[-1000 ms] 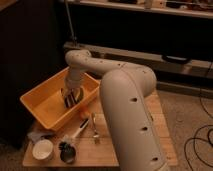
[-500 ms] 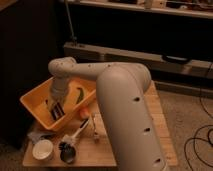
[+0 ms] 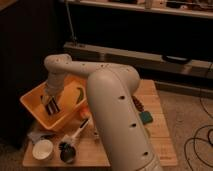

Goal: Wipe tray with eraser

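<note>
One white robot arm (image 3: 117,107) reaches from the lower right across a wooden surface (image 3: 155,127) and bends down into the tray (image 3: 35,107), a yellow-orange bin tilted on the left part of the surface. The gripper (image 3: 51,104) is inside the tray, near its left wall, with the fingers clamped on the eraser (image 3: 53,107), a dark striped block pressed against the tray floor. A green curved shape (image 3: 81,93) shows inside the tray, right of the gripper. In front of the tray lie a white cup (image 3: 43,149) and a black-headed brush (image 3: 70,145) with a white handle. A teal-green sponge (image 3: 146,118) sits on the surface to the right of the arm.
</note>
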You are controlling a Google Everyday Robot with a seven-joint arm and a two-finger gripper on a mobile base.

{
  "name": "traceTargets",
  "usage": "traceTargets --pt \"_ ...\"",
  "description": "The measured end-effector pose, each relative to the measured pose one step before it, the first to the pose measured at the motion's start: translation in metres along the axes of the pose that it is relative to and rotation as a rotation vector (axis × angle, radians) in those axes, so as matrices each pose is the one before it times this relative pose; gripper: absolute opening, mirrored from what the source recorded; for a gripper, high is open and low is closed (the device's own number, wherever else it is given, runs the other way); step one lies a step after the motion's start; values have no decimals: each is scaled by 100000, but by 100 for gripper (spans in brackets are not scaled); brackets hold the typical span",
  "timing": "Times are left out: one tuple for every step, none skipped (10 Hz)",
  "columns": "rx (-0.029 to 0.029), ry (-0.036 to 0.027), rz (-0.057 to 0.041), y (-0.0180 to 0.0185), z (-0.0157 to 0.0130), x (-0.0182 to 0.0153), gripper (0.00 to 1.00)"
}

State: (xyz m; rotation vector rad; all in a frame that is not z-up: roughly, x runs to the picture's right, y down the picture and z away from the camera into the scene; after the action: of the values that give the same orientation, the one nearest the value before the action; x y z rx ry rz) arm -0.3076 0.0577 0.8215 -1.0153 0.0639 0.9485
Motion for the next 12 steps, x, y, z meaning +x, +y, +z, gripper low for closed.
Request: traceTargets --pt "839 -1093 2297 -2121 -366 -1568 0" --pt "726 -394 2849 -1761 -291 -970 0" --pt "618 -1011 3083 -1647 -398 -1114 0" --pt "788 -688 3559 -1598 -461 -995 0" --pt "1010 -460 4162 -1601 -399 -747 0" --pt "1159 -407 3234 -1394 -327 -432 0" --pt "1633 -351 4406 -2025 -371 -104 0" --pt "1467 120 2557 -1529 -436 623 0" --pt "704 -911 1541 -1209 -454 514 0" --pt "773 -661 1215 -1337 -517 893 0" --pt "256 -885 757 -1243 -909 1275 0" --pt "-140 -90 379 -507 -477 774 0"
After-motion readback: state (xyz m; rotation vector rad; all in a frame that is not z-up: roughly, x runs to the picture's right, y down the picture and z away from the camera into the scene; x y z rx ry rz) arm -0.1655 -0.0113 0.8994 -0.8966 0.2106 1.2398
